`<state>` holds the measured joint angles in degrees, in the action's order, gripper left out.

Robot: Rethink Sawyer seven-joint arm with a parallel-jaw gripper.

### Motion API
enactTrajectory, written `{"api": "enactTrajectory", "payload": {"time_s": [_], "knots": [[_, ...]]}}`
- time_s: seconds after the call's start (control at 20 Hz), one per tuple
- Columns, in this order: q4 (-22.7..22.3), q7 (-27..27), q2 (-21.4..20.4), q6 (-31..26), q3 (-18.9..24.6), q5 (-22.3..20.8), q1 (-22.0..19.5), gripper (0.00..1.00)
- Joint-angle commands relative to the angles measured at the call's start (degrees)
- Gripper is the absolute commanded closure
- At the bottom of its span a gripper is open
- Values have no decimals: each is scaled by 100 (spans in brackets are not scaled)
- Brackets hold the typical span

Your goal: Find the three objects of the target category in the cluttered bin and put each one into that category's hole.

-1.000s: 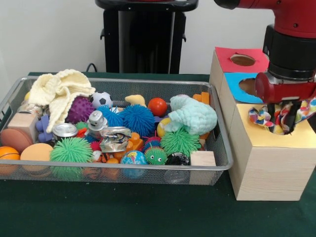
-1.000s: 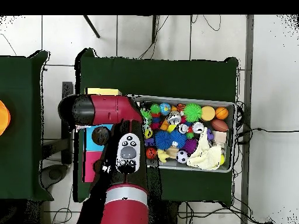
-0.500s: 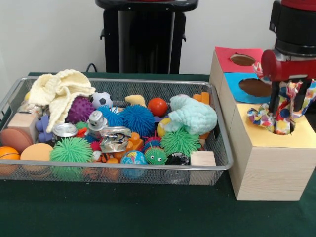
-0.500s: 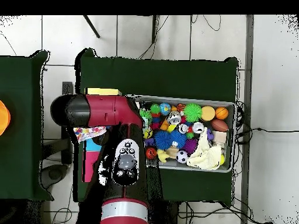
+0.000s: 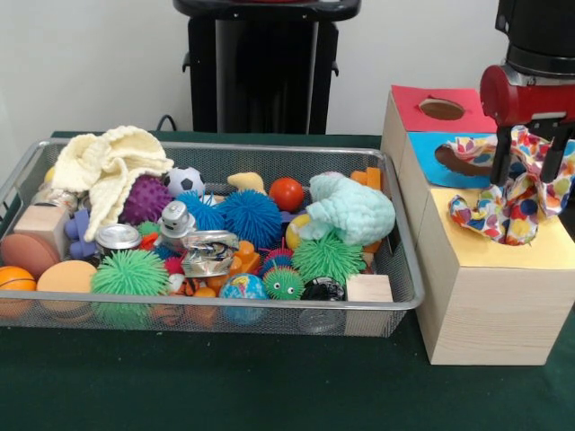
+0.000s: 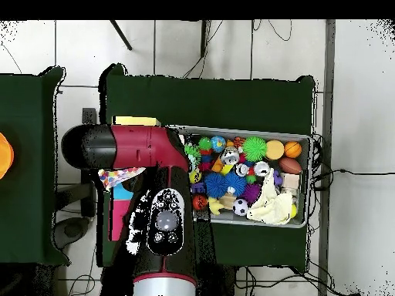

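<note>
One polka-dot cloth (image 5: 505,203) drapes over the yellow box's hole (image 5: 524,235), its top seemingly pinched in the pincer (image 5: 526,162); next, release and push it through.

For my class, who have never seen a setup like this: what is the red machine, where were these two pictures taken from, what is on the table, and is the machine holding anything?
The red machine is a robot arm; its grasping part, the end effector, hangs at the front view's upper right. That view looks across the table towards the robot; the overhead view looks straight down, where the arm hides the boxes.

On the green table sits a wire bin full of spiky balls, cans, blocks and a cream knitted cloth. Beside it stand three wooden boxes with red, blue and yellow tops.

A polka-dot cloth drapes from the end effector onto the yellow box, over where its hole would be. Whether it is gripped or merely snagged is unclear.
</note>
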<state>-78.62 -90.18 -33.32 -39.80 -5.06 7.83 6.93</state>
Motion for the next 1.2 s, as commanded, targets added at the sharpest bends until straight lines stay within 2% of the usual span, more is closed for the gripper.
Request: {"api": "enactTrajectory", "payload": {"time_s": [0.05, 1.2], "knots": [[-560, -1186, 97, -509, 113, 124, -132, 0], [-462, -1131, 356, -303, 214, 118, -160, 0]]}}
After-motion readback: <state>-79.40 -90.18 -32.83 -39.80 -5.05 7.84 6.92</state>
